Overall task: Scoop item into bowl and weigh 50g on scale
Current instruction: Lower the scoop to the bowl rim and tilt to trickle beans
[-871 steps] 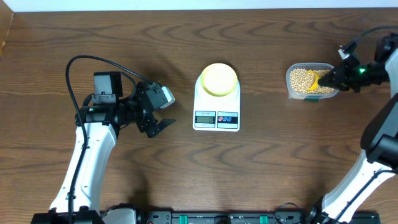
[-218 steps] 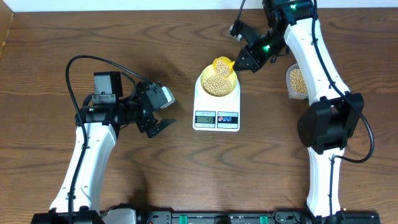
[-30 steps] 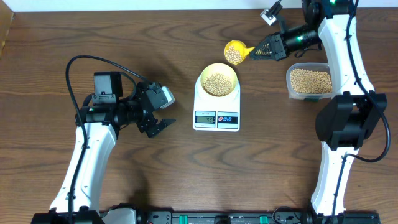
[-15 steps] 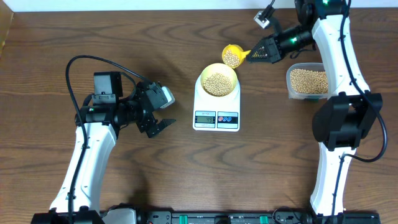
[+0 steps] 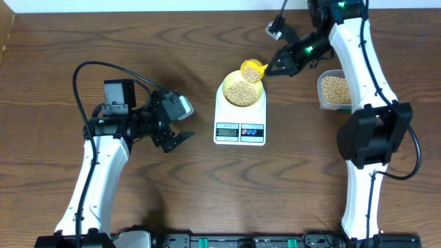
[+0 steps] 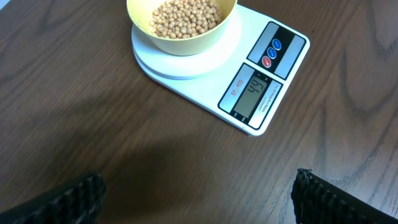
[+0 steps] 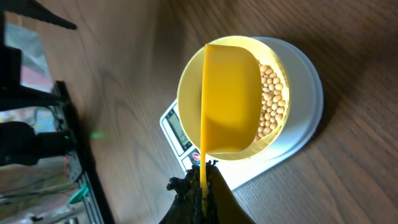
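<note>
**Top-up pour, close to the target weight**

Step in hand is adding beans (image 6: pixel 186 15) to the bowl (image 6: pixel 186 46), which stands on the scale (image 6: pixel 205 81) in the middle of the tabletop (image 5: pixel 207 193), toward its far edge. The right jaws are pinched on the thin handle of the yellow scoop (image 5: pixel 252 70) and hold it tilted over the bowl's far rim. In the right wrist view its underside covers much of the bowl's mouth. The left jaws are spread wide and empty, and hang over the tabletop left of the scale.

The scale's display (image 6: pixel 256 93) shows two digits starting with a four. I cannot be sure of the second. If that is right, only a few beans are wanted, so the next move calls for a slow, slight tip or a gentle shake. The scoop should then be levelled once the reading arrives.

Half a second earlier the scoop was level and loaded, just outside the bowl on its far right. A second earlier it was further out, between the bowl and the clear tub (image 5: pixel 320 96) by the right edge. The left arm has not moved.
</note>
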